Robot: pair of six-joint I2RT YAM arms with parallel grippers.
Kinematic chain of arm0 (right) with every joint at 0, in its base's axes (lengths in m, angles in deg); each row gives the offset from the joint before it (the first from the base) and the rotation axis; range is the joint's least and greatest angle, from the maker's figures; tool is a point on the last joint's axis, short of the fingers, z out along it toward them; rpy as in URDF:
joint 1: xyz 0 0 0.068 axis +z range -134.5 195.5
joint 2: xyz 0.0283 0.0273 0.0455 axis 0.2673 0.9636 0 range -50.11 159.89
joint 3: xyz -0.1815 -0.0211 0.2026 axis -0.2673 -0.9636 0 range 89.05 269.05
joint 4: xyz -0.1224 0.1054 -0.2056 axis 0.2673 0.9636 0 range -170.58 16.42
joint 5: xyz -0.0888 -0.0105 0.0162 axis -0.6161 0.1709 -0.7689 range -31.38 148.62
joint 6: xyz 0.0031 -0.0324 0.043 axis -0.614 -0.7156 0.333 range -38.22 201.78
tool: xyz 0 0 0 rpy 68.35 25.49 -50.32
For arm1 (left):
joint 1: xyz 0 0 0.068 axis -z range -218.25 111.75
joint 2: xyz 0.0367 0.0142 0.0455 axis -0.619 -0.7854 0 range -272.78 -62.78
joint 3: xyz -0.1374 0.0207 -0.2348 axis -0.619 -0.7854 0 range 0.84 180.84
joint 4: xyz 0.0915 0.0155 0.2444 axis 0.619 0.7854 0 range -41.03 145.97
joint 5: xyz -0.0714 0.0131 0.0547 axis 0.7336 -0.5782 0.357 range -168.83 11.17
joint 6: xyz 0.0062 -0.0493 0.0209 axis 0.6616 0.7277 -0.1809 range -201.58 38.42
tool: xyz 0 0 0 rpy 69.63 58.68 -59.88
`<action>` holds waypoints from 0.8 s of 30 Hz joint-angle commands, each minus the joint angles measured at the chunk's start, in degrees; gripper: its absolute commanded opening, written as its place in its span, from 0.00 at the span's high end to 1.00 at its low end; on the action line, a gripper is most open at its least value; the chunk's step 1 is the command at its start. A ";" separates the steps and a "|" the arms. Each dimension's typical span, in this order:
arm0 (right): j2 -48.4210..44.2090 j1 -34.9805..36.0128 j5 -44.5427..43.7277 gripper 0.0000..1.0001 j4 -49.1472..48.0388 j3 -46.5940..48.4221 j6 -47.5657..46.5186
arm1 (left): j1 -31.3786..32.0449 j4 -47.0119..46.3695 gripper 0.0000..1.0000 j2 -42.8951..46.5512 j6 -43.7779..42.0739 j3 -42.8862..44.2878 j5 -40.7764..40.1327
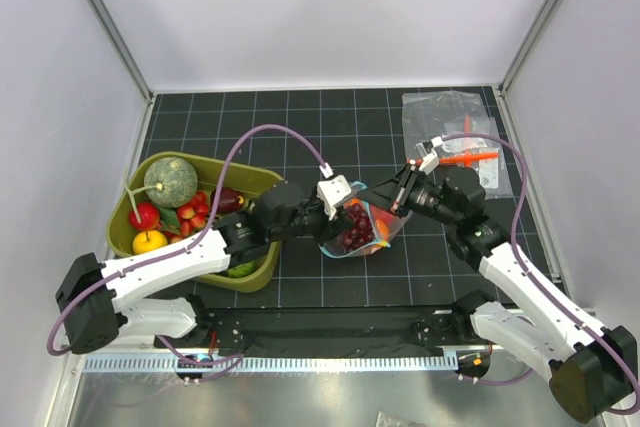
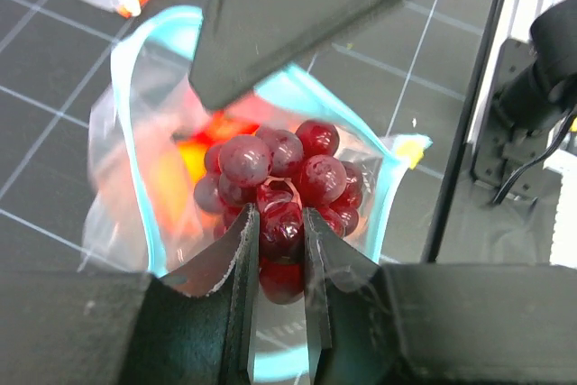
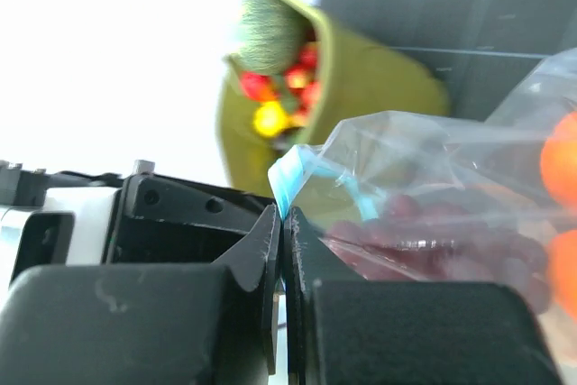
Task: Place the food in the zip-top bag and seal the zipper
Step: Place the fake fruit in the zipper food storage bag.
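The grapes [image 2: 270,173], a tight cluster of glossy dark red-purple beads, sit in the mouth of the zip-top bag [image 2: 122,178]. The bag is a clear, crinkled film pouch lying at the middle of the mat, between my two arms. My left gripper [image 2: 279,223] reaches into the mouth with its jaws drawn narrow, the flat dark fingers pinching one grape at the near side of the bunch.

Deeper in the pouch I see smooth orange fruit [image 3: 561,158], blurred behind the plastic. The zipper [image 3: 296,171], a thin light teal band, curves round the opening. My right gripper [image 3: 282,218] has its jaws pressed together on a corner of that band, holding the rim up.

Left of the bag is an olive-green bin [image 1: 215,161] with rounded corners. It holds a rough grey-green melon [image 1: 170,180] and small red and yellow pieces. The black gridded mat [image 1: 300,127] covers the table, and clear flat packets [image 1: 445,117] lie at its far right.
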 commanded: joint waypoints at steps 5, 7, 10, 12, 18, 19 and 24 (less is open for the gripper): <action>-0.17 0.19 5.05 0.99 -19.24 -0.96 16.68 | 0.03 -0.11 0.78 0.07 3.40 6.17 0.59; 1.93 0.19 5.13 0.99 -20.30 -1.49 16.95 | 0.12 -0.11 0.67 -1.16 3.41 6.70 -1.51; 4.40 0.19 4.87 0.99 -23.02 -2.98 17.82 | 0.12 0.15 0.60 -4.06 3.23 6.53 -7.22; 5.19 0.19 4.70 0.99 -26.01 -4.03 19.14 | 0.12 0.50 0.60 -5.99 3.49 6.53 -12.82; 5.28 0.10 4.08 0.99 -27.34 -4.57 19.94 | 0.12 0.15 0.62 -13.19 5.78 7.23 -20.50; 4.76 0.19 3.64 0.99 -27.34 -4.57 20.11 | 0.12 -0.37 0.63 -13.99 6.82 7.23 -21.20; 3.00 0.10 1.10 0.99 -24.53 -4.83 18.89 | 0.12 -8.00 0.61 -15.32 10.08 4.51 -19.19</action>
